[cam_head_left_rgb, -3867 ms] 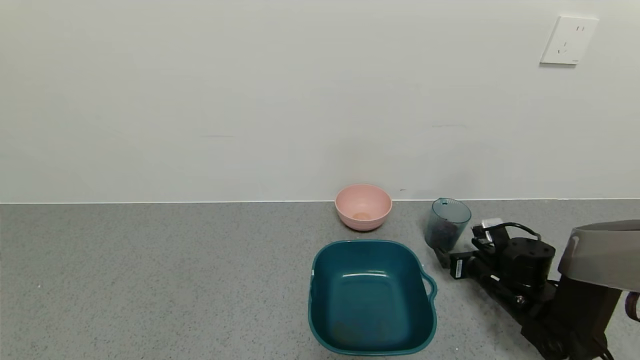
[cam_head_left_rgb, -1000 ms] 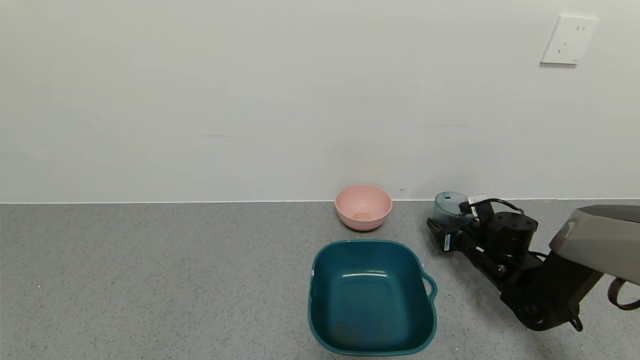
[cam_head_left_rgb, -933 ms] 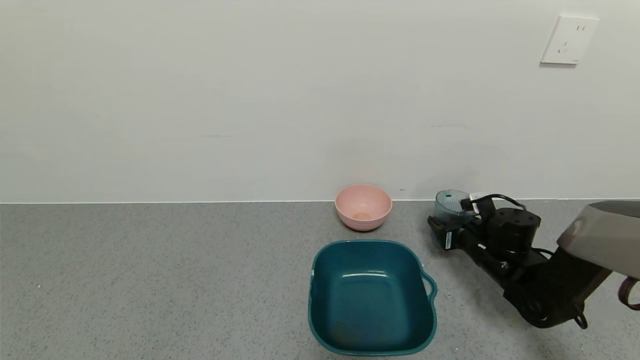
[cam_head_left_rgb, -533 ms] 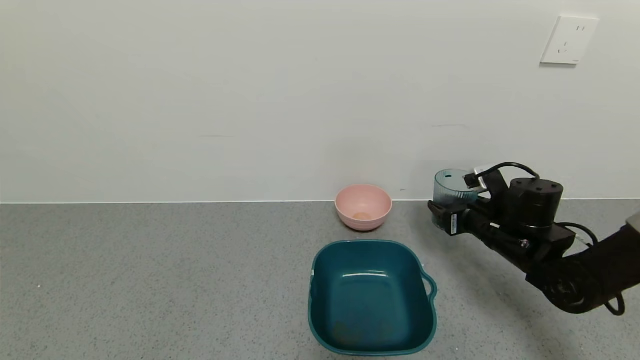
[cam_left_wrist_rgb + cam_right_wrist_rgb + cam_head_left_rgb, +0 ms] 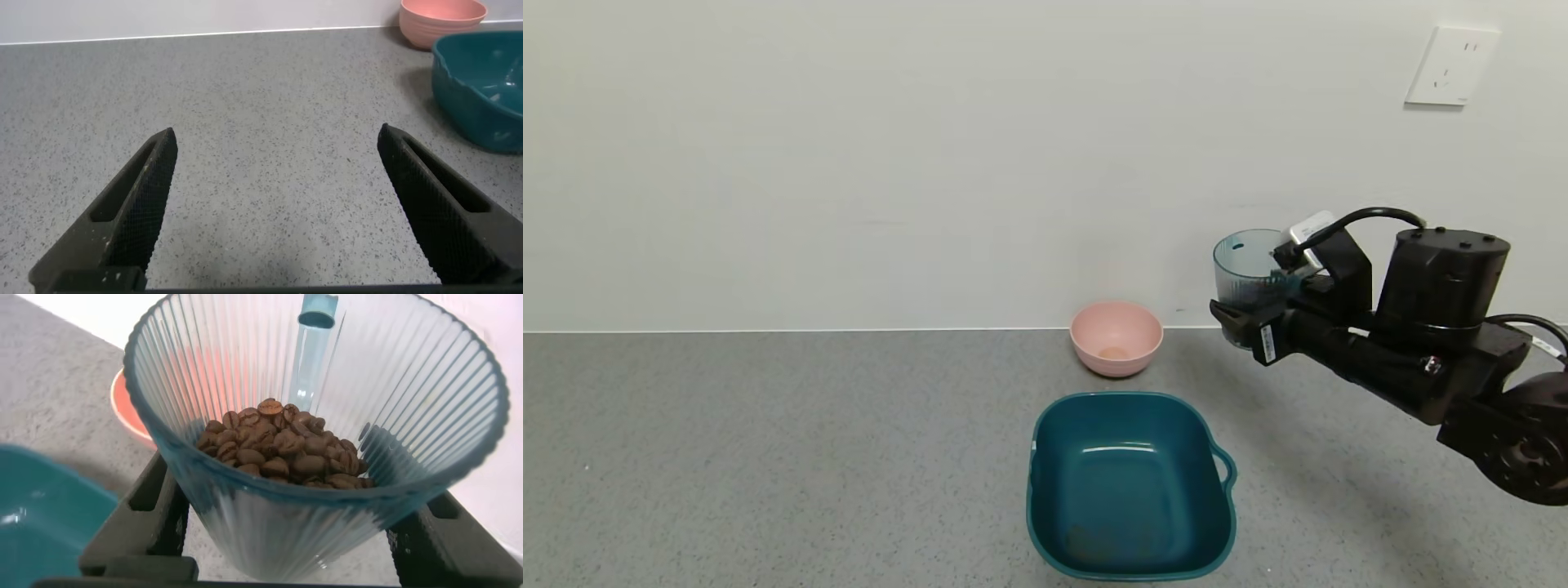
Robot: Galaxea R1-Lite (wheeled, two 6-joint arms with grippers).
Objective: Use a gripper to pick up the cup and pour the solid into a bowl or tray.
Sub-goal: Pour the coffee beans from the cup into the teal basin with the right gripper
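We find the left gripper (image 5: 274, 208) well above bare grey counter (image 5: 768, 457), its two fingers spread wide apart with nothing between them; it appears only in its own wrist view.

Moving rightward in the head view, the small pink bowl (image 5: 1116, 336) stands by the wall. In front of it, nearer the robot, sits the teal basin (image 5: 1129, 487), upright, its loop handle on the right side. The two are close but apart.

Further right, we observe the right gripper (image 5: 1252, 314) raised above the counter, its fingers clamped on either side of the cup (image 5: 1245, 269). The cup is held upright, clear of the surface, to the right of the pink bowl and beyond the basin's right edge. In the right wrist view the coffee beans (image 5: 282, 453) lie heaped in the cup's bottom.

A wall socket (image 5: 1452, 66) is mounted at upper right.
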